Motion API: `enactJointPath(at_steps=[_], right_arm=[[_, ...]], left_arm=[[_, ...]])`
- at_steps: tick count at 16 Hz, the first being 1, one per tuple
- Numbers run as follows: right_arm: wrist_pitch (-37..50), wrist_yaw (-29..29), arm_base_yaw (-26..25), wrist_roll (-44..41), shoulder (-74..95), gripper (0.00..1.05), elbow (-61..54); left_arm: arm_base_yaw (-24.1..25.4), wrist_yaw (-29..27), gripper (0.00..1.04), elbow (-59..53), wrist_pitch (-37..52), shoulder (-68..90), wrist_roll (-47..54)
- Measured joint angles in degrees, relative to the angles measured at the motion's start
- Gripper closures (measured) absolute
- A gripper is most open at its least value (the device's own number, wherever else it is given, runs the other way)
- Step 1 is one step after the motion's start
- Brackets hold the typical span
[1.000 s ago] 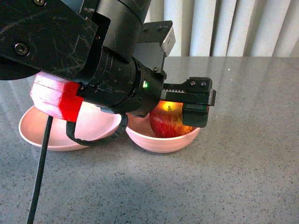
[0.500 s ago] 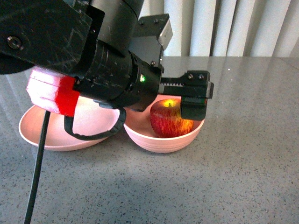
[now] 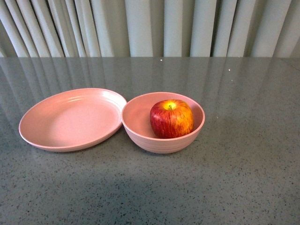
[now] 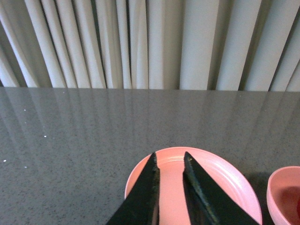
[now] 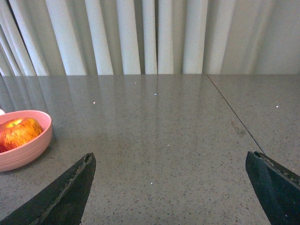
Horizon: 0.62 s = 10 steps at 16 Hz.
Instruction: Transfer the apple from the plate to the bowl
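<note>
Your left gripper (image 4: 169, 161) has its fingers (image 4: 149, 187) drawn close together with only a narrow gap between the tips and nothing between them, hanging over the plate (image 4: 220, 173) as its wrist camera shows it; call it closed, or nearly so. Your right gripper (image 5: 171, 161) has its fingers (image 5: 70, 187) spread wide apart, empty, above bare grey table (image 5: 164, 131), with the bowl (image 5: 28, 145) off to one side of that view. From the front camera you will see neither arm. You will find the apple (image 3: 171, 118) sitting inside the bowl (image 3: 140, 133), stem dimple up, toward the bowl's right half and leaning close to its right wall. You can see the plate (image 3: 47, 136) lying on the table (image 3: 234, 178) to the left of the bowl, with nothing on it, its right rim touching or just about touching the bowl's left rim; you cannot tell which from this angle. Behind the table you have a pale pleated curtain (image 3: 150, 28) across the whole back of the scene.
</note>
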Motion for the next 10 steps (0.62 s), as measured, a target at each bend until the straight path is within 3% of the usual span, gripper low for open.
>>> enactJointPath(at_steps=[1,6,8,10], right_arm=[[0.0,0.0,0.0,0.0,0.0,0.07,0.0],[0.0,0.0,0.0,0.0,0.0,0.07,0.0],[0.0,0.0,0.0,0.0,0.0,0.07,0.0],[0.0,0.0,0.0,0.0,0.0,0.07,0.0]], left_arm=[[1.2,0.9,1.04,-2.3,0.7,-2.8,0.0],[4.8,4.6,1.04,-11.3,-0.3,-12.1,0.0],[9.7,9.0,1.04,-14.0,-2.4,-16.4,0.0],[9.7,9.6,1.04,-15.5,-4.2,-20.0,0.0]])
